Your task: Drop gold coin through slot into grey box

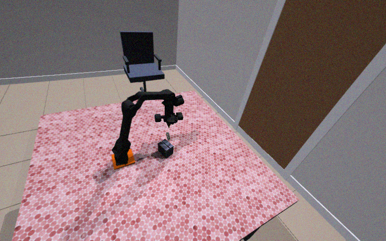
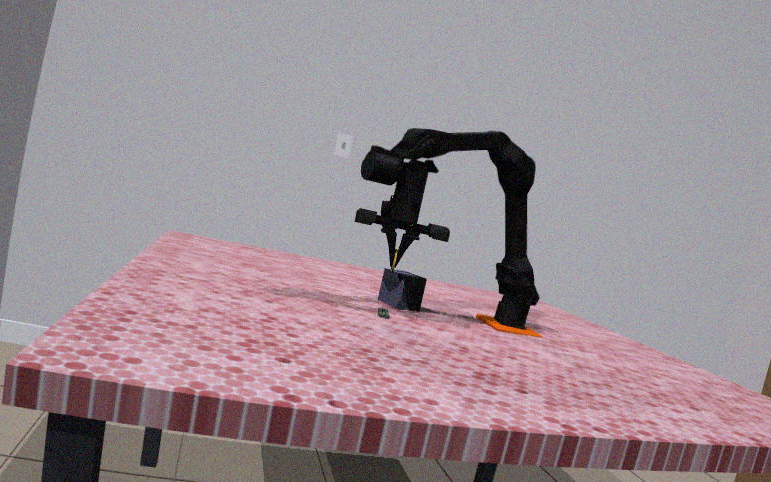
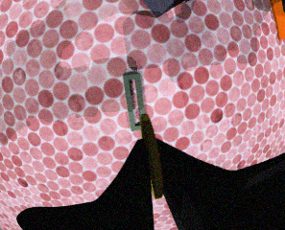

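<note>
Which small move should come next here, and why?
Probably a short sideways shift at this height, bringing the coin over the slot in the box. The tool grips the coin on edge, lifted out of the holder, while the wrist view shows the holder just ahead of it and the box only at the top edge.
</note>
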Controlling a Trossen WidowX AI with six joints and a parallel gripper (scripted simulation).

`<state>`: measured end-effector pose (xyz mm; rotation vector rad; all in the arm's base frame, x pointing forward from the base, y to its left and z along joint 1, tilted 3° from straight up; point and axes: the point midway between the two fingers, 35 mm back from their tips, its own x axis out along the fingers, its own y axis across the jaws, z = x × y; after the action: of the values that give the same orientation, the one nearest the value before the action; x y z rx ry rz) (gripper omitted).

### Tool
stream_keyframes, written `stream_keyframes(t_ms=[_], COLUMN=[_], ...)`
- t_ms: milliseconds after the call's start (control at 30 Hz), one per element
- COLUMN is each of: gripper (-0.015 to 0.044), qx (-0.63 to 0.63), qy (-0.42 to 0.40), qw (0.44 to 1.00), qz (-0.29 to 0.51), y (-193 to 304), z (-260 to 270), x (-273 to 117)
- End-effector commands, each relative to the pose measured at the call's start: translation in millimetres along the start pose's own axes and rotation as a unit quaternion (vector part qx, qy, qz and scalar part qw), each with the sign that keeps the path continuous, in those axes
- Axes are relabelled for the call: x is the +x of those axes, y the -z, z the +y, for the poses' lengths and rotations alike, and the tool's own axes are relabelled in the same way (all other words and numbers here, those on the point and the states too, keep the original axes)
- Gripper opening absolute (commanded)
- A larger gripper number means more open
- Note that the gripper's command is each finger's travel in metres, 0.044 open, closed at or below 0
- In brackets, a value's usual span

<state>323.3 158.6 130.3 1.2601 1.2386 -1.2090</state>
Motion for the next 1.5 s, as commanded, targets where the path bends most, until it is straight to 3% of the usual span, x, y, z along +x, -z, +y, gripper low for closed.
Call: stream_keyframes(t_ms=[0, 567, 1467], gripper=[0.0000, 0.0000, 0.0000], qx=[-0.005, -0.273, -0.276], qy=[0.000, 0.000, 0.000], qw=[1.000, 0.962, 0.961], qz=[0.001, 0.001, -0.002], y=[0, 4, -47], z=[-1, -2, -5], x=[-7, -9, -11])
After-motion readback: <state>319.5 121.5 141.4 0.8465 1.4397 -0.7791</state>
